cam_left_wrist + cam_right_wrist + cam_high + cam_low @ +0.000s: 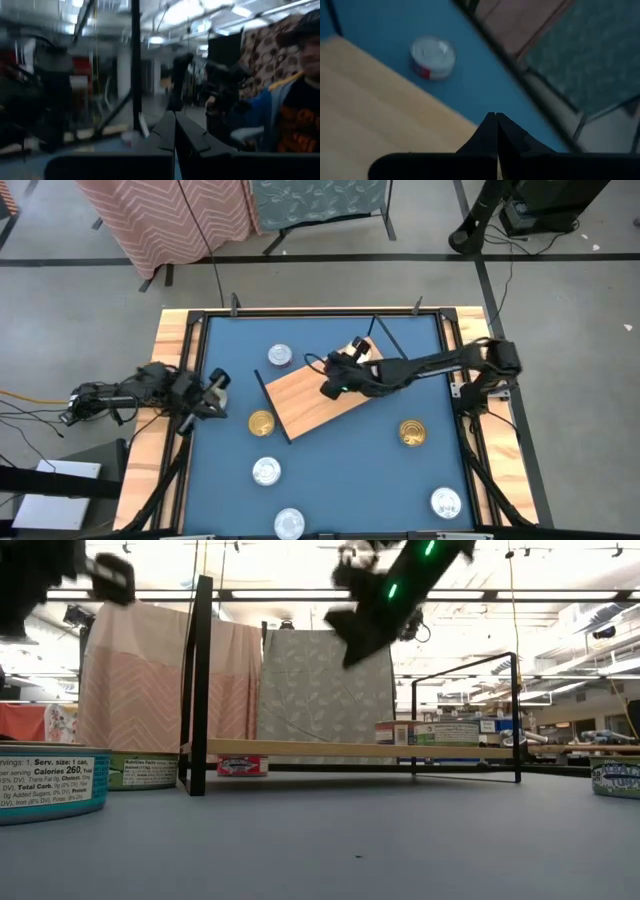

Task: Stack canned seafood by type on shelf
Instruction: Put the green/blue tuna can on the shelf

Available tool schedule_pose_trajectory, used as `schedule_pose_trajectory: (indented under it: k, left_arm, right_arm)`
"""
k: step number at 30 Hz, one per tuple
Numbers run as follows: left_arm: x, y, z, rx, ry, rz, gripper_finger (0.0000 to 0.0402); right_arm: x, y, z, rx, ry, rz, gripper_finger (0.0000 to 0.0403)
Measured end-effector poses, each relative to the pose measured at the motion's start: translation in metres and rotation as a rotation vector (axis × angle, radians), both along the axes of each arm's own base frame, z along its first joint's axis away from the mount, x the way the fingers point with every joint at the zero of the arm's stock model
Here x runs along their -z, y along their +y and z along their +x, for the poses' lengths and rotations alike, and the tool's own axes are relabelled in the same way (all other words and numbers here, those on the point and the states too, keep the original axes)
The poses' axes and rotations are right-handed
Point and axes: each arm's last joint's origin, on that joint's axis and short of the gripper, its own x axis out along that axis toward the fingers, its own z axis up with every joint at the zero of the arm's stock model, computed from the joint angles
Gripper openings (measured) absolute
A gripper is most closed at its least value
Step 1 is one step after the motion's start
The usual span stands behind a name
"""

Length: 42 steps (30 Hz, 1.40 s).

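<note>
The shelf [315, 400], a light-wood board on black wire end frames [200, 685], stands slantwise mid-table. Cans [425, 732] sit on its far right end. Loose cans rest flat on the blue table: silver ones [279, 356] [266, 471] [446, 502] and gold ones [261, 422] [412, 432]. My right gripper [328, 390] hangs shut and empty above the board, slanting down; the right wrist view shows its tips [496, 120] over the board's edge, with a silver, red-labelled can [433, 56] beyond. My left gripper [215, 395] is shut and empty at the table's left edge, raised and pointing slightly upward [175, 120].
Another silver can [289, 523] lies at the near edge. The table has a wooden rim [170, 360] and a black frame. Blue table shows between the shelf and the near cans. A person [295, 100] stands in the room beyond.
</note>
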Motion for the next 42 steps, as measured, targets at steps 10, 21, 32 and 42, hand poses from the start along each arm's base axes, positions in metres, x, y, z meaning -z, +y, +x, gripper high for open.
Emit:
schedule_pose_trajectory:
  k: [10, 21, 32, 42]
  left_arm:
    - [-0.067, 0.002, -0.015, -0.169, 0.074, 0.166, 0.0007]
    - [-0.116, 0.003, -0.06, -0.229, 0.571, 0.139, 0.0007]
    - [-0.102, 0.0, -0.061, -0.119, 0.711, -0.012, 0.0007]
    - [-0.059, -0.001, -0.034, -0.026, 0.818, -0.036, 0.0007]
  right_arm:
    - [-0.082, 0.078, -0.1, -0.174, -0.118, -0.004, 0.0004]
    - [-0.056, 0.119, -0.142, -0.256, 0.13, 0.226, 0.0004]
    - [-0.027, 0.158, -0.144, -0.232, 0.249, 0.502, 0.0005]
    - [-0.01, 0.183, -0.149, -0.128, 0.298, 0.689, 0.0005]
